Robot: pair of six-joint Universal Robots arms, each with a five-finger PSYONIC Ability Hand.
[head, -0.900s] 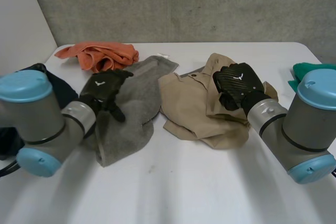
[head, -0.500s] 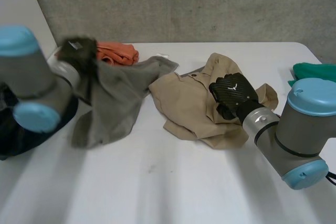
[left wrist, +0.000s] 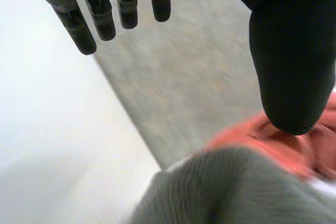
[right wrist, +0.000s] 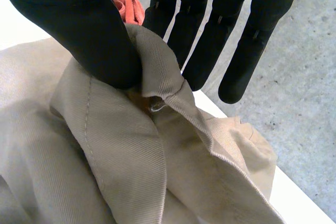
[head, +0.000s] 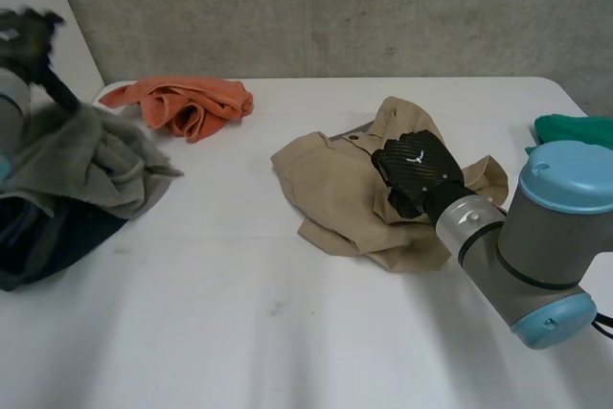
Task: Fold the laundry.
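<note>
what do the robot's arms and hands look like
Arms: thick grey tubes with round light-blue caps, a silver ring at the right wrist. Right hand: black, woven-pattern back, small white mark. Left hand: black, ribbed fingers, broad smooth thumb.

The beige garment (right wrist: 105, 156) is matt twill cloth, the grey towel (head: 96, 155) soft and fuzzy.

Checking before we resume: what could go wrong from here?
1. The right hand pinches only a thin fold of the crumpled tan shirt; a pull may slip off or drag it bunched.
2. The grey towel lies heaped on a dark cloth at the table edge; it might slide off.
</note>
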